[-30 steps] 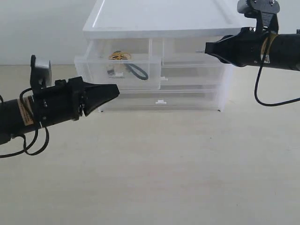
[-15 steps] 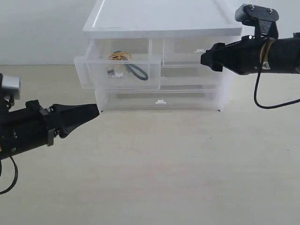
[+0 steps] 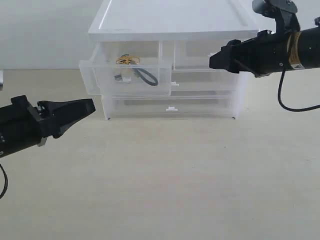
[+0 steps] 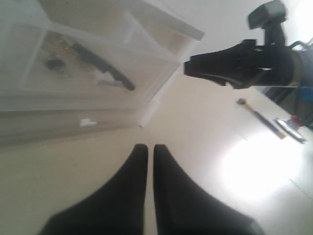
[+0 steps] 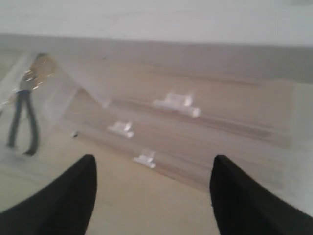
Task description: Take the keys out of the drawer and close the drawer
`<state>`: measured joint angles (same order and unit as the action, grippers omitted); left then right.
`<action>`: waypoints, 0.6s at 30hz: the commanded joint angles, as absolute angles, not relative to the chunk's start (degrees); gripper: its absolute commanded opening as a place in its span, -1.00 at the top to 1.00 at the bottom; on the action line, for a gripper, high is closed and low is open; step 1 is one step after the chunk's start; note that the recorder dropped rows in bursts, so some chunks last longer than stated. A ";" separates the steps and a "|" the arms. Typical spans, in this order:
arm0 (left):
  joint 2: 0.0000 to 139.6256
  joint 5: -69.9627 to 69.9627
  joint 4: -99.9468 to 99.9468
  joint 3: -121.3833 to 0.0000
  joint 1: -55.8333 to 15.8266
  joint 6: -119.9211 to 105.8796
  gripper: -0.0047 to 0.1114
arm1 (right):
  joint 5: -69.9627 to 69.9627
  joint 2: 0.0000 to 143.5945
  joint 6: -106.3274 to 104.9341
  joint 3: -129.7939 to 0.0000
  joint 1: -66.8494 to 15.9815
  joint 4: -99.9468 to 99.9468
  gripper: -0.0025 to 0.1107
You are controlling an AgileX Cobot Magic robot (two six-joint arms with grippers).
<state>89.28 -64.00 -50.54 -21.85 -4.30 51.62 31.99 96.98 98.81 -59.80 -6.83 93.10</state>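
Observation:
The left half-width drawer of the translucent white chest stands pulled out. Inside lie the keys, gold rings with a black cord loop. My left gripper is shut and empty, well above the table, left of and below the drawer's front. My right gripper hovers open in front of the right half-width drawer, apart from it. The left wrist view shows the shut left gripper with the drawer and cord far off. The right wrist view shows the right gripper wide open, and the keys off to one side.
The chest stands at the table's back, its two full-width drawers shut below. White tab handles face my right gripper. The left wrist view shows small tools lying on the table beyond the right arm.
My left arm has drawn back to the left, away from the drawer. My right gripper has shifted slightly in front of the chest. The keys and drawer have not moved.

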 commanded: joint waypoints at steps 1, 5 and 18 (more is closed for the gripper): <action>84.94 -53.60 -49.64 -21.41 -1.86 50.71 0.85 | 42.36 94.43 99.62 -59.99 -6.52 95.93 0.18; 81.94 -53.03 -49.12 -20.90 -0.24 50.71 0.85 | 47.63 90.51 101.75 -60.09 -6.91 96.16 0.17; 80.02 -50.63 -42.06 -20.61 0.90 48.24 0.85 | 34.41 87.16 111.48 -73.68 -22.75 99.95 0.17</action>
<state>80.37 -50.91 -45.45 -20.92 0.66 49.87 38.35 86.06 110.47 -70.91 -21.47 99.87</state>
